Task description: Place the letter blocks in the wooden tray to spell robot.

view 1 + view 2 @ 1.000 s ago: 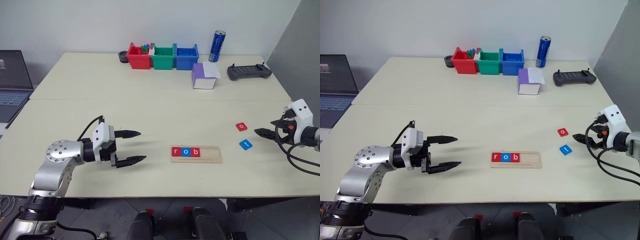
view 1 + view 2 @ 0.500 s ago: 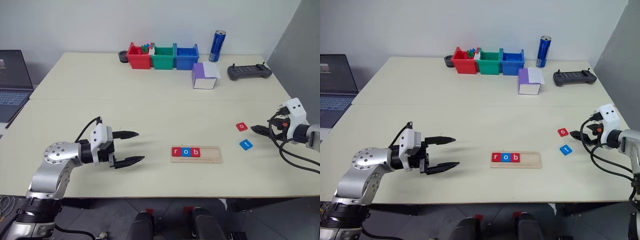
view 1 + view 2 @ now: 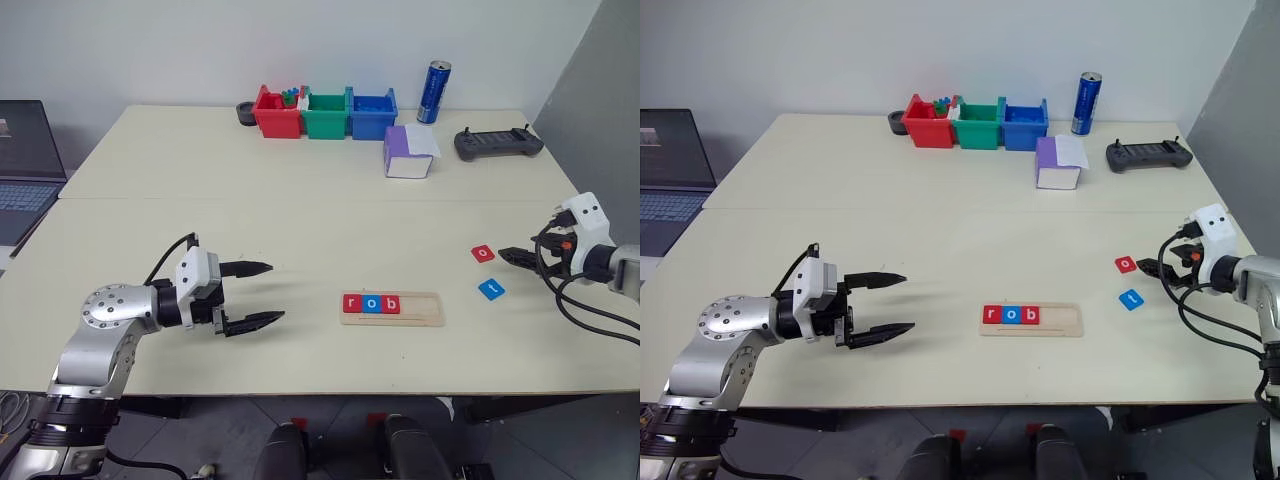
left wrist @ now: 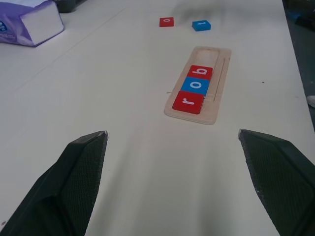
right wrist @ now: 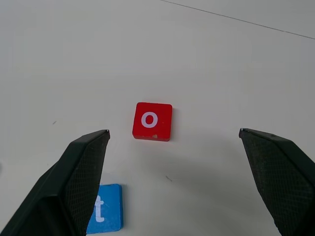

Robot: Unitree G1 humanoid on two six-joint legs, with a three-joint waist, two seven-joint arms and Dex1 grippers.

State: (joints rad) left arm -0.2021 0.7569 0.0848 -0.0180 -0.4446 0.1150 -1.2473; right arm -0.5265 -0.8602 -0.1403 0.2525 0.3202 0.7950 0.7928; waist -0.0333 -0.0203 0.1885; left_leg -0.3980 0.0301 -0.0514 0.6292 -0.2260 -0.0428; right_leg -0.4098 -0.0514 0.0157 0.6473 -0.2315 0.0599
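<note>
The long pale wooden tray (image 4: 199,86) at the centre of the frame looks like smooth, unvarnished light wood with a matt face. The small square red and blue letter blocks (image 4: 194,85) in it have a matt, painted-looking finish with white letters. The cream worktop (image 3: 300,220) is smooth and matt. The black gripper fingers (image 5: 78,182) carry a fine cross-hatched texture. The tall blue can (image 3: 433,92) at upper right appears glossy metal.

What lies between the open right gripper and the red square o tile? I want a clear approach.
Nothing: the right wrist view shows bare table between the right gripper and the red o tile. The blue t tile lies off to one side.
</note>
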